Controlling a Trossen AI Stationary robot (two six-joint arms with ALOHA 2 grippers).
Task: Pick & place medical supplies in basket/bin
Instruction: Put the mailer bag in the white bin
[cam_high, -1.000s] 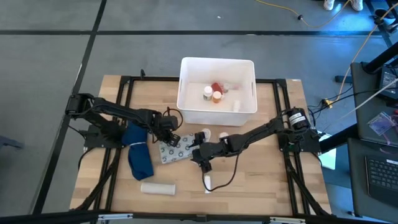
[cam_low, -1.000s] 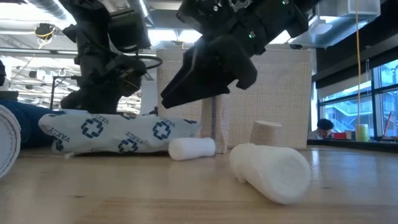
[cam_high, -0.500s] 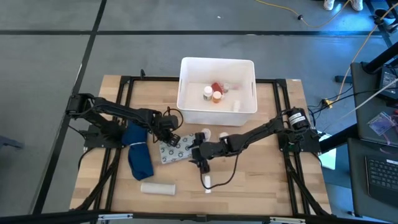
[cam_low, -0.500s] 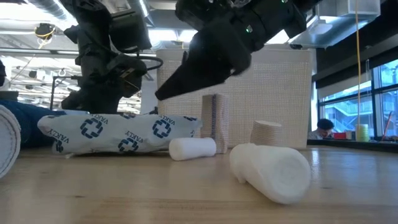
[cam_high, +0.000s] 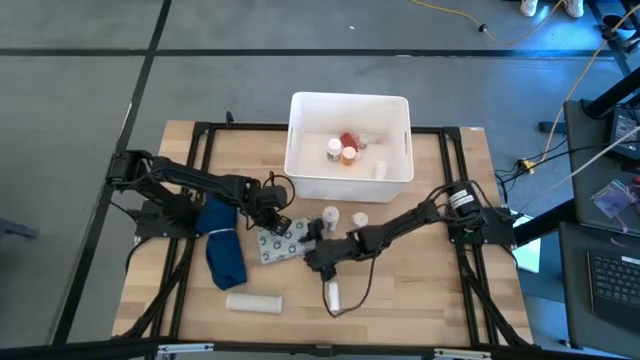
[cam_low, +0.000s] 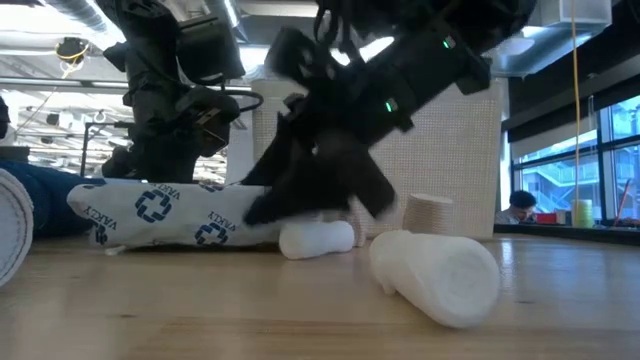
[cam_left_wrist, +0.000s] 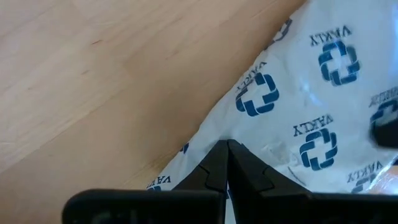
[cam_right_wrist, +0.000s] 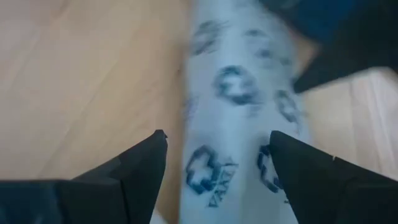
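A clear packet printed with blue crosses (cam_high: 283, 240) lies on the table in front of the white basket (cam_high: 350, 98). Inside the basket are a red-orange bottle (cam_high: 347, 141) and small white bottles. My left gripper (cam_left_wrist: 227, 146) is shut at the packet's far-left corner (cam_high: 268, 218). My right gripper (cam_right_wrist: 214, 152) is open and low at the packet's right end (cam_high: 312, 257). One finger stands on either side of the packet (cam_right_wrist: 236, 106); I cannot tell whether they touch it. My left gripper has its shut fingertips on the packet near its edge (cam_left_wrist: 249, 134). They come steeply from above, slanting down from the table's left. The tips hide whether any film is caught between them. The packet (cam_low: 180, 212) lies along the table.
A dark blue cloth (cam_high: 222, 250) lies left of the packet. A white roll (cam_high: 253, 301) and a white tube (cam_high: 333, 295) lie near the front edge. Two small white bottles (cam_high: 330, 215) (cam_high: 359, 218) stand right of the packet's far-right end, in front of the basket.
My right gripper has come down toward the packet's right end and rolled a little, staying open. It now stands astride the packet close to the table.
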